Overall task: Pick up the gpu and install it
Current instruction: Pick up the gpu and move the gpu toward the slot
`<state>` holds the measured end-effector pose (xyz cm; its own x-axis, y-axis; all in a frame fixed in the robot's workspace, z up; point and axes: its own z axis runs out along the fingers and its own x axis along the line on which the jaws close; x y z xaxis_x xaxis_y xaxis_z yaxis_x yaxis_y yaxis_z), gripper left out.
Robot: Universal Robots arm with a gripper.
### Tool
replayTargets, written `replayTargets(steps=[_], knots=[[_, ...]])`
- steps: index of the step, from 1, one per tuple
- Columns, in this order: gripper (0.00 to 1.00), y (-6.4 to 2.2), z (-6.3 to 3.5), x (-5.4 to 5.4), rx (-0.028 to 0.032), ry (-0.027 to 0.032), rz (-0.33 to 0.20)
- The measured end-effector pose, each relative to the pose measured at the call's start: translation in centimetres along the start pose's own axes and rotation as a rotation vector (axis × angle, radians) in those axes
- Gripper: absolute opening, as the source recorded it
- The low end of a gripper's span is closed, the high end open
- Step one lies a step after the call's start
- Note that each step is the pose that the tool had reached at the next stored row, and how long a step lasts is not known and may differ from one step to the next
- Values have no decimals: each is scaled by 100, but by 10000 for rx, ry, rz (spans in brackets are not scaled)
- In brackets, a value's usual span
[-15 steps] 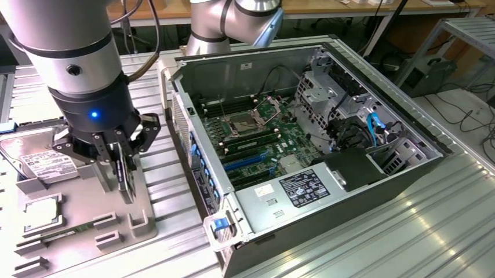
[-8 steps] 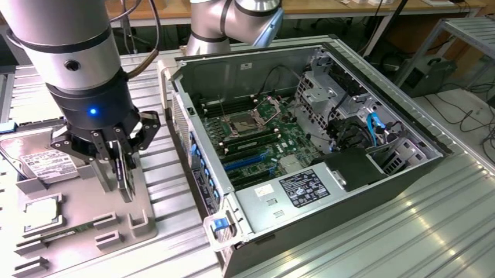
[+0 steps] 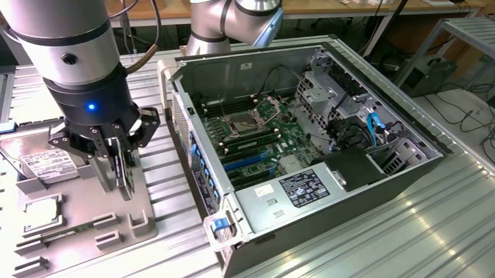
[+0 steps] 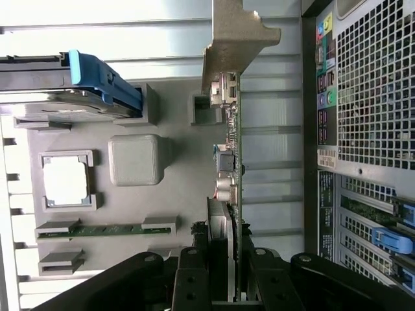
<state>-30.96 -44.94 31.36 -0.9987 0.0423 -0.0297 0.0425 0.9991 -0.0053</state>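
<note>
My gripper [image 3: 117, 152] is shut on the gpu [image 3: 125, 174], a thin dark card held on edge that hangs down from between the fingers. It hovers just above the grey holder tray [image 3: 81, 231], at the exterior view's left of the open computer case [image 3: 309, 145]. In the wrist view the gpu [image 4: 231, 162] appears edge-on, with its silver end bracket [image 4: 237, 35] farthest from the gripper [image 4: 224, 282] and the black fingers [image 4: 191, 275] clamped on either face. The card is apart from the case.
On the tray lie a silver hard drive [image 3: 40, 160] with a white label, a square CPU chip [image 3: 43, 211] and a memory stick [image 4: 107, 229]. The case lies open with its motherboard [image 3: 255, 142] showing. The case's grilled rear panel [image 4: 373, 84] is close beside the card.
</note>
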Motion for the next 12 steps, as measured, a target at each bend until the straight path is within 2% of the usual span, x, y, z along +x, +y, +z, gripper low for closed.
replayTargets(steps=[5, 12], knots=[[28, 0, -25, -1, 3, -3, 0], [28, -1, -106, -4, 39, -2, -1]])
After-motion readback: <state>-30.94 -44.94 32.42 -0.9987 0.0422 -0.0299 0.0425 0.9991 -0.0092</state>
